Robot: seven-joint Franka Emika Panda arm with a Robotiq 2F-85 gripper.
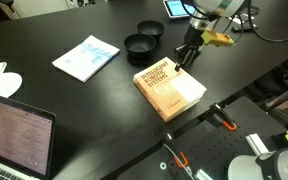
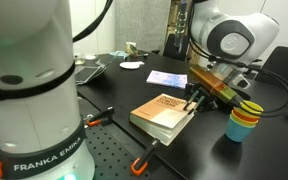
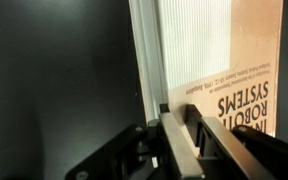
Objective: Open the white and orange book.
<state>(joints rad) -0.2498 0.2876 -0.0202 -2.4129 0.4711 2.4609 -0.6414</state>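
Note:
The white and orange book (image 1: 169,90) lies on the black table, orange-tan cover up and slightly lifted, with a dark title block; it shows in both exterior views (image 2: 164,108). My gripper (image 1: 187,57) is down at the book's far edge (image 2: 191,100). In the wrist view the fingers (image 3: 184,125) are nearly together and straddle the cover's edge, one beside the cream page edges and one over the cover (image 3: 234,60) near the title lettering. They appear pinched on the cover edge.
Two black bowls (image 1: 144,40) stand just behind the book. A thinner light blue and white book (image 1: 86,57) lies further along the table. A laptop (image 1: 14,135) sits at the front corner. Stacked orange and yellow cups (image 2: 244,122) stand close to the gripper.

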